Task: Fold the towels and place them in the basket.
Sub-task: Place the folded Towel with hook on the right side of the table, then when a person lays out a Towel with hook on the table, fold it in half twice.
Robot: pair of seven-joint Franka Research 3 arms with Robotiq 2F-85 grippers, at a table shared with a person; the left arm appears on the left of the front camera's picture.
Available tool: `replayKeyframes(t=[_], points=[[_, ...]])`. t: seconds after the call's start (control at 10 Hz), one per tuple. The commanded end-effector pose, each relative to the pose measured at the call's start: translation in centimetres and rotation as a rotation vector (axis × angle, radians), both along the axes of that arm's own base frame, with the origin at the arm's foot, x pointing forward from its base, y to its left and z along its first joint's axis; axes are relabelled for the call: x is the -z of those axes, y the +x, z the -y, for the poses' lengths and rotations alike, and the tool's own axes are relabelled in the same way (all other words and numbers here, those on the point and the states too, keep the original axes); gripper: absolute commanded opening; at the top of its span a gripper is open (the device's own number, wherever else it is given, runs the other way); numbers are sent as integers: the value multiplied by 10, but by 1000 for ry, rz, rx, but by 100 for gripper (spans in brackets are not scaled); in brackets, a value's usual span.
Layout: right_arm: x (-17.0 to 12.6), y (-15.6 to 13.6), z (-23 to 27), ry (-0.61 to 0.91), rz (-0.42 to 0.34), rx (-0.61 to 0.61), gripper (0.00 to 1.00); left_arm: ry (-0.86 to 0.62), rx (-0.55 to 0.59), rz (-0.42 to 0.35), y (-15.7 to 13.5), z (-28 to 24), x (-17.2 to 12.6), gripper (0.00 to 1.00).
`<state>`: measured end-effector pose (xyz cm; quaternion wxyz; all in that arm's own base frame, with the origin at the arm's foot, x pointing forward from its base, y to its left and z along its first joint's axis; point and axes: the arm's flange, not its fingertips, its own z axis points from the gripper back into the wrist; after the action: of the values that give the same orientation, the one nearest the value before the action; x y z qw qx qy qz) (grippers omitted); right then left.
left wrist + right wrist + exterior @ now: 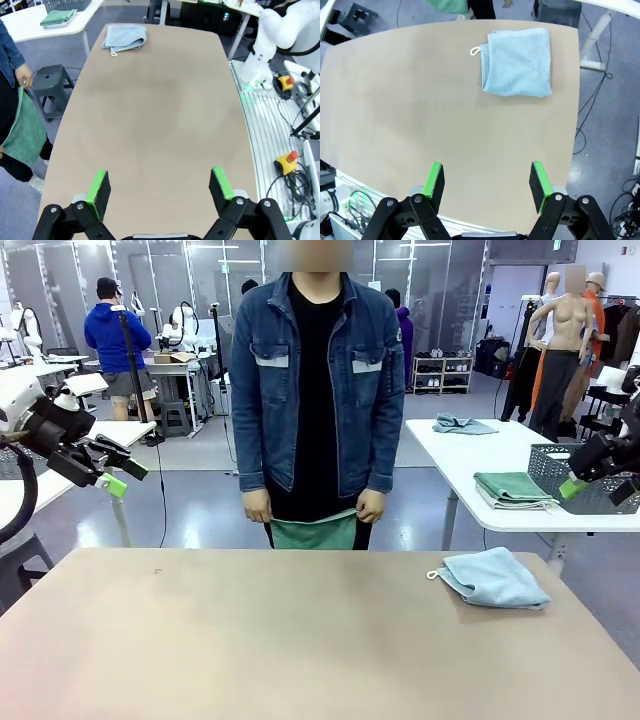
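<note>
Seen from the right wrist, the right claw (487, 177) hangs wide and empty over the near edge of the table (395, 100). The blue towel (517, 62) lies flat at about 1 o'clock from it, well apart. As folded it is close to square, with no strong long axis, and its loop points to 9 o'clock, toward the table's middle. The left claw (160, 182) is also wide and empty, and sees that towel far off at 11 o'clock, so the right arm is judged nearer. Beyond the far edge, at 12 o'clock, the person's hands (258, 505) hold the green towel (313, 533) hanging. The basket (548, 465) stands on another table at 2 o'clock.
</note>
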<state>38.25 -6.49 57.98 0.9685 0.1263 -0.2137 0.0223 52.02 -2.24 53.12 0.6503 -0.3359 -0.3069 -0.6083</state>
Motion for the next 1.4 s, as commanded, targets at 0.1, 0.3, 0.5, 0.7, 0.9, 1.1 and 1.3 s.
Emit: replayKeyframes(t=[0.1, 0.3, 0.5, 0.7, 0.9, 1.1, 1.3], points=[[-2, 1, -1, -4, 3, 9, 85, -1, 0, 0, -1, 0, 0, 100], [-2, 1, -1, -4, 3, 9, 85, -1, 0, 0, -1, 0, 0, 100], [-2, 1, -1, -4, 3, 9, 85, -1, 0, 0, -1, 0, 0, 100], [-2, 1, -1, -4, 3, 9, 85, -1, 0, 0, -1, 0, 0, 100], [-2, 1, -1, -4, 3, 9, 85, -1, 0, 0, -1, 0, 0, 100], [-2, 1, -1, -4, 3, 9, 85, -1, 0, 0, -1, 0, 0, 100], [-2, 1, -1, -4, 3, 9, 85, -1, 0, 0, -1, 0, 0, 100]])
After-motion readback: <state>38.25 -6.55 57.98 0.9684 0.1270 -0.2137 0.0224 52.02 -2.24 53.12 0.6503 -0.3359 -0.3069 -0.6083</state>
